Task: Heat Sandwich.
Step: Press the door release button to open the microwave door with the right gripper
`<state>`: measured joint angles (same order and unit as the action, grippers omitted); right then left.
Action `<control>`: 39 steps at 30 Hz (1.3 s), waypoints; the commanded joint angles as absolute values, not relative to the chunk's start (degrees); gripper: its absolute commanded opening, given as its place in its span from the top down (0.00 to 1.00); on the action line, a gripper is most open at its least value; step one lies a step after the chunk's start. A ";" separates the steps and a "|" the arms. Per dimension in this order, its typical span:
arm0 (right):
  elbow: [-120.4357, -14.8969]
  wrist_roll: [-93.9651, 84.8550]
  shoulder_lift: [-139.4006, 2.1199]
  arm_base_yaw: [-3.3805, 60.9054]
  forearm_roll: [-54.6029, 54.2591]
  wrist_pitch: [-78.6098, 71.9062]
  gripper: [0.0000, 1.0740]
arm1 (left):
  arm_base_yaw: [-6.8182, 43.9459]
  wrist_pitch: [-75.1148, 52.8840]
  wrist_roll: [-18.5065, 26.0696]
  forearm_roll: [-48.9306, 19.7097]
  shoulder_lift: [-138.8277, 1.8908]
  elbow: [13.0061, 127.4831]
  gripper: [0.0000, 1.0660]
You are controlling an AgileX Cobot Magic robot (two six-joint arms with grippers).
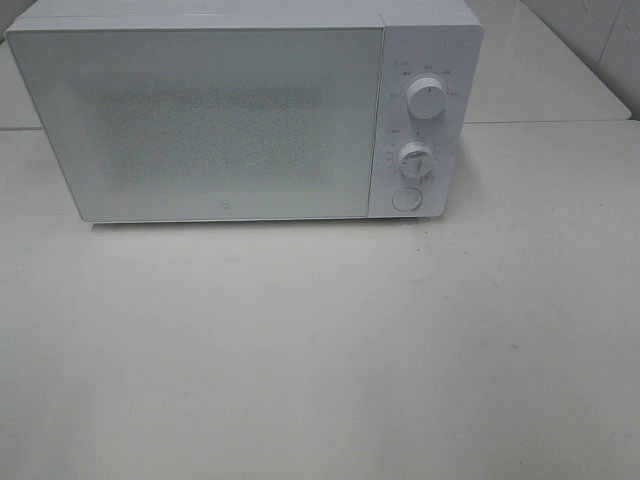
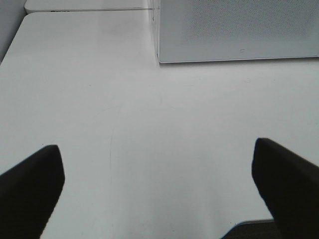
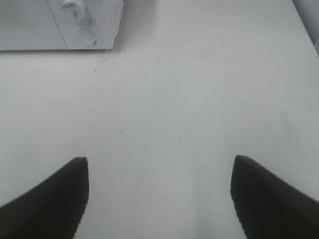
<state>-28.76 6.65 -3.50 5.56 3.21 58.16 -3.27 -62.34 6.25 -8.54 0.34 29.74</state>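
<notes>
The sandwich is out of view in every frame. A white microwave (image 1: 240,115) stands at the back of the white table (image 1: 320,350) with its door shut; its two dials (image 1: 427,100) and round button (image 1: 406,199) are on its right side. Neither arm shows in the exterior high view. My left gripper (image 2: 157,174) hangs open over bare table in front of the microwave's (image 2: 239,30) left corner, nothing between its fingers (image 2: 35,184). My right gripper (image 3: 159,186) is open too, empty, over bare table in front of the microwave's (image 3: 60,25) control side.
A second white table (image 1: 560,70) adjoins at the back right, with a seam between the tabletops. A tiled wall (image 1: 600,30) rises behind it. The table's left edge (image 2: 12,45) shows in the left wrist view.
</notes>
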 commanded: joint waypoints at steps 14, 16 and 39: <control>-28.59 6.36 1.83 3.27 4.07 57.12 0.29 | -2.92 -61.54 6.36 -8.37 1.26 29.68 0.08; -28.59 6.36 1.83 3.27 4.07 57.12 0.29 | -2.92 -61.54 6.36 -8.37 1.26 29.68 0.08; -31.00 6.93 -4.30 3.27 4.07 50.88 0.29 | -2.92 -61.54 6.36 -8.37 1.26 29.68 0.08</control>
<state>-30.48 6.65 -4.18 3.72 3.61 52.08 -3.27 -62.34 6.25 -8.54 0.34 29.74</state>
